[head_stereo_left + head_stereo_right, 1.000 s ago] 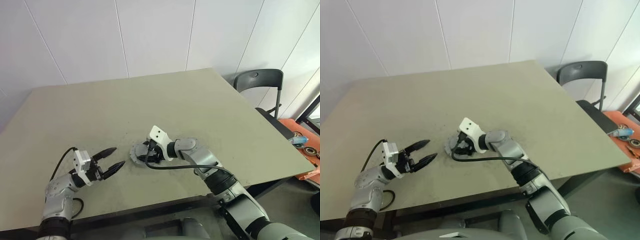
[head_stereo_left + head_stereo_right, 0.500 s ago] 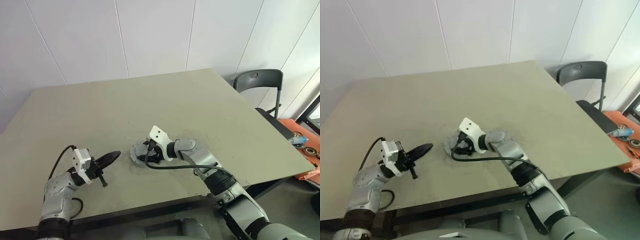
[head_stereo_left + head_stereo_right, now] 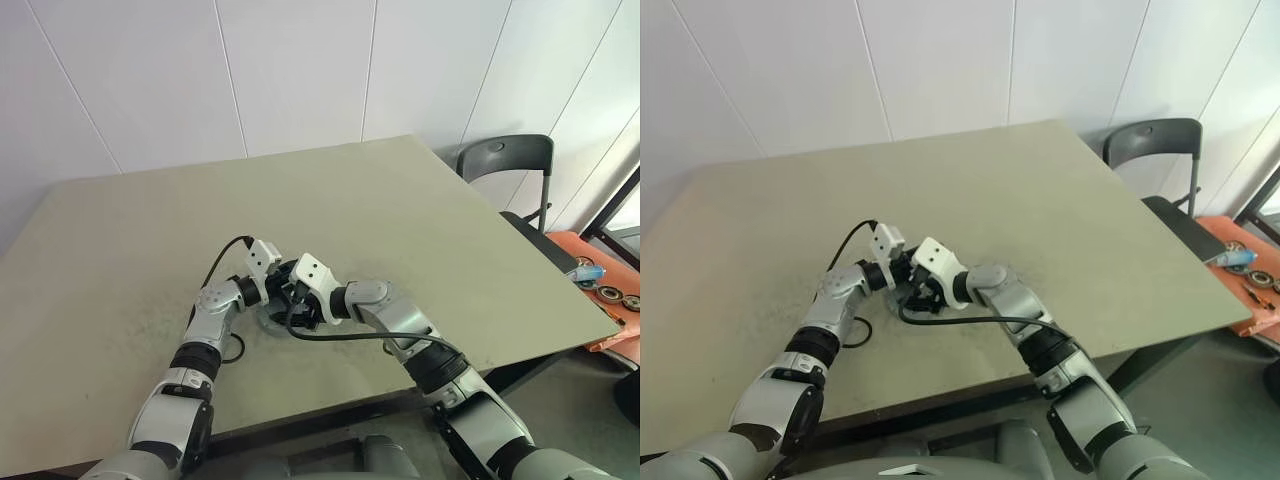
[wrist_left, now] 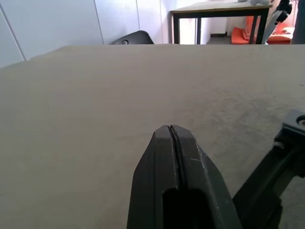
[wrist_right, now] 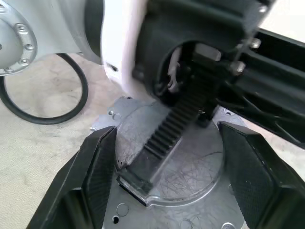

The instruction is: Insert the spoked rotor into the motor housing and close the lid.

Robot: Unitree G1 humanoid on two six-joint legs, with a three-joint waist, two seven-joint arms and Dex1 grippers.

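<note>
The lid [image 5: 171, 167], a dull grey cap with a notched edge, sits flat on the tabletop [image 3: 400, 210] near its front edge, apparently seated over the motor housing, which cannot be made out beneath it. The right end effector [image 5: 167, 181] straddles it, fingers apart on either side of the rim, and is the nearer one. The left end effector [image 4: 174, 143], fingers pressed together and empty, reaches level across the lid's top from the robot's left. The likely next move is to draw the left end effector back from the lid. A dark chair [image 3: 505, 165] stands beyond the tabletop's right corner.
</note>
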